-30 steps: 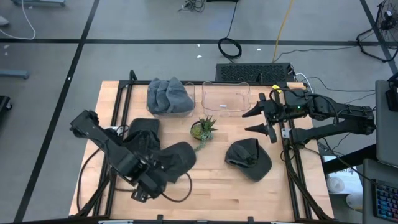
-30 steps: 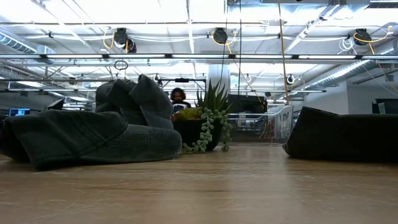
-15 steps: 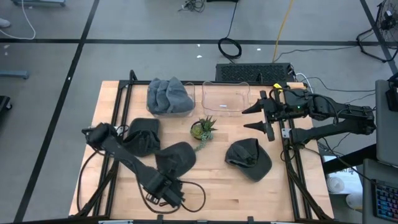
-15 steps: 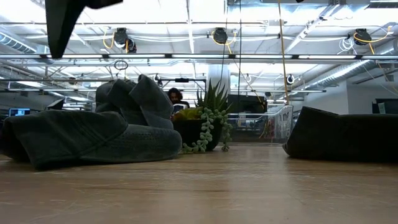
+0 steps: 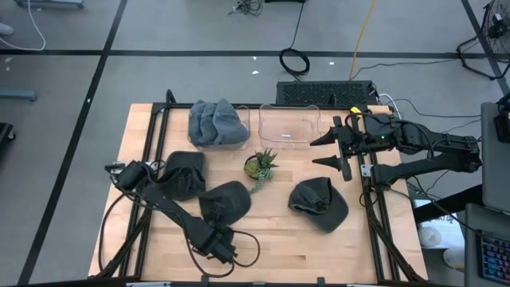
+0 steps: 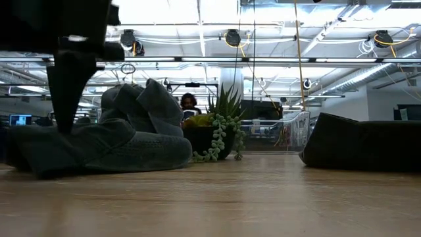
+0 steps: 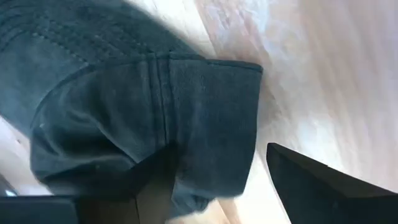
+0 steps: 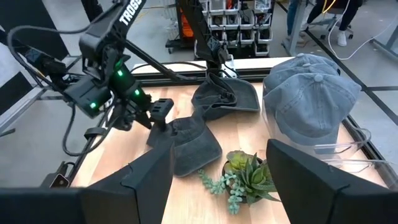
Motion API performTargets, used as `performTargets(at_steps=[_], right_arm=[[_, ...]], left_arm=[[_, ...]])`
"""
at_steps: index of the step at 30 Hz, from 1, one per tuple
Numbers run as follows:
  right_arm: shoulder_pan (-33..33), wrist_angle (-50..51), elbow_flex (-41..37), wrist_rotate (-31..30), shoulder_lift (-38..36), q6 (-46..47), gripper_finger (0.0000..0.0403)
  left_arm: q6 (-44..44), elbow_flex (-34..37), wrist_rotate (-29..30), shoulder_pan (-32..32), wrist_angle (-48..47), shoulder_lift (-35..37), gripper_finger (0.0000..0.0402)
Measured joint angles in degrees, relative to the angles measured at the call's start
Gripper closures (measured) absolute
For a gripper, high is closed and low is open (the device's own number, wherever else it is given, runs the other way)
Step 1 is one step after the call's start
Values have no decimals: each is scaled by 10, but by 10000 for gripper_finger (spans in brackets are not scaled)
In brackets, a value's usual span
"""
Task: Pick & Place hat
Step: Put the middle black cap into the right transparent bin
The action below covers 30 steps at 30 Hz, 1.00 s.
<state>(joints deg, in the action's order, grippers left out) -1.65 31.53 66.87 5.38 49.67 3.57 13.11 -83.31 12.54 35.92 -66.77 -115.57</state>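
Observation:
Three dark grey hats lie on the wooden table: one in the middle (image 5: pixel 225 203), one at the left (image 5: pixel 183 171), one at the right (image 5: pixel 319 203). My left gripper (image 5: pixel 217 233) points steeply down over the middle hat's near edge (image 7: pixel 205 124), open, one finger on each side of that edge. In the low view one finger (image 6: pixel 69 99) reaches down to this hat (image 6: pixel 112 148). My right gripper (image 5: pixel 315 155) waits open, raised above the table's far right, and holds nothing. My left gripper stands astride the middle hat's near edge (image 7: pixel 242 68), coming from above. One finger (image 7: pixel 155 193) is right against the cloth, the other (image 7: pixel 323 186) stands clear over bare wood. I cannot tell whether the first one touches the hat.
A clear bin (image 5: pixel 239 135) with blue-grey caps (image 5: pixel 217 123) and a second clear bin (image 5: pixel 288 126) stand at the far edge. A small potted plant (image 5: pixel 259 165) sits mid-table. Bare wood shows along the near edge (image 5: pixel 303 255). A black cable loops by the left gripper (image 5: pixel 251 251).
My left gripper has come down from well above the table onto the middle hat's near edge, drifting toward the table's right, and has tipped to point more steeply down. Its fingers stay open. The hats lie where they were.

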Motion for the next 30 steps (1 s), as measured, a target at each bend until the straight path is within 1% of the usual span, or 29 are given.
performTargets(at_steps=[3, 6, 9, 11, 14, 15, 22, 26, 30], right_arm=[[0, -1, 0, -23, 0, 0, 161], [0, -4, 0, -27, 0, 0, 161], [0, -5, 0, -27, 0, 0, 161], [0, -5, 0, -26, 0, 0, 161], [0, -5, 0, -26, 0, 1, 161], [0, -5, 0, -26, 0, 2, 161], [0, -29, 0, -25, 0, 2, 161], [0, -60, 0, -24, 0, 2, 161], [0, -82, 0, -24, 0, 11, 161]], left_arm=[[-2, 12, 6, -4, 26, 0, 151], [-4, 15, 3, -7, 44, 0, 182], [-4, 15, 1, -11, 47, 0, 241], [-4, 14, -7, -14, 44, 0, 292], [-7, 5, -16, -20, 13, 0, 374], [-12, -1, -20, -23, 0, 0, 386], [-29, -62, -20, -55, -81, 29, 396], [-29, -103, -22, -79, -104, 71, 398], [-33, -138, -43, -103, -106, 123, 399]])
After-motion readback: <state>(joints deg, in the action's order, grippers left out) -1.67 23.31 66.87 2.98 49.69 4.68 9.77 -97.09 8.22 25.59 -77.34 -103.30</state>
